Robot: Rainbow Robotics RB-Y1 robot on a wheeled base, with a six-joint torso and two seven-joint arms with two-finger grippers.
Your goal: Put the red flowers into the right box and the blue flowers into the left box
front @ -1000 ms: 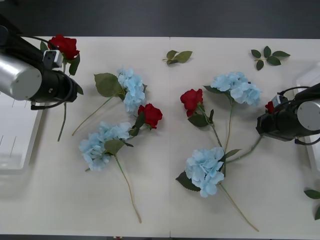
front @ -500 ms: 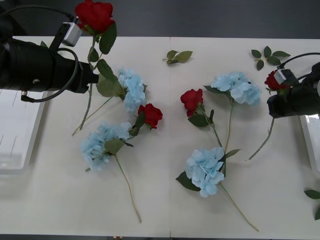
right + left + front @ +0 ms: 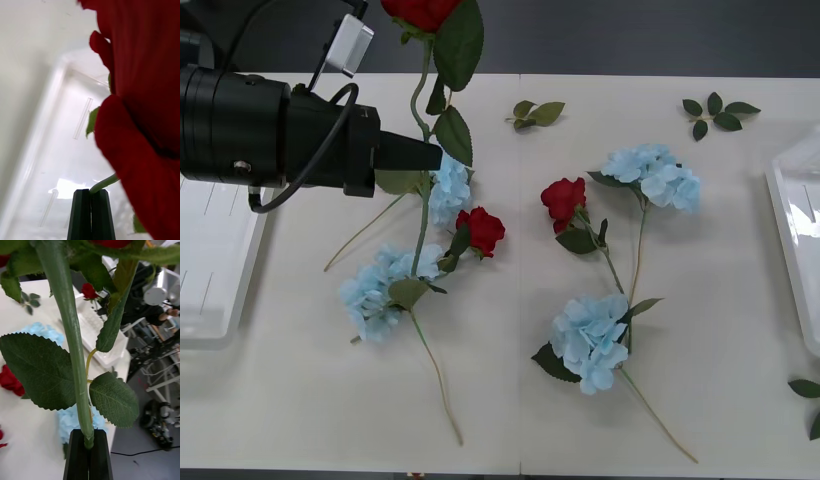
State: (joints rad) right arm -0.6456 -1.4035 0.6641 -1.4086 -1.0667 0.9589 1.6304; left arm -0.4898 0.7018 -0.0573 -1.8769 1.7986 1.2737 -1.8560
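Observation:
My left gripper [image 3: 427,157] hangs above the table's left half, shut on the stem of a red flower [image 3: 420,10] whose bloom stands high over the far edge. The left wrist view has its black fingers [image 3: 79,455] closed on that thick green stem [image 3: 71,352]. My right gripper [image 3: 90,193] is shut on another red flower [image 3: 146,97] over the right box [image 3: 63,135]. Two red flowers [image 3: 481,230] [image 3: 563,198] lie on the table among several blue flowers [image 3: 444,178] [image 3: 384,287] [image 3: 654,174] [image 3: 590,340]. The left box [image 3: 210,275] sits at the left edge and the right box [image 3: 792,250] at the right edge.
Loose green leaf sprigs lie near the far edge [image 3: 538,112] [image 3: 718,112] and at the near right corner [image 3: 810,395]. Long stems of the lying flowers stretch across the middle of the table.
My left arm has lifted its red flower higher and carried it rightwards. My right arm has moved right, out of the front view, taking its red flower over the right box.

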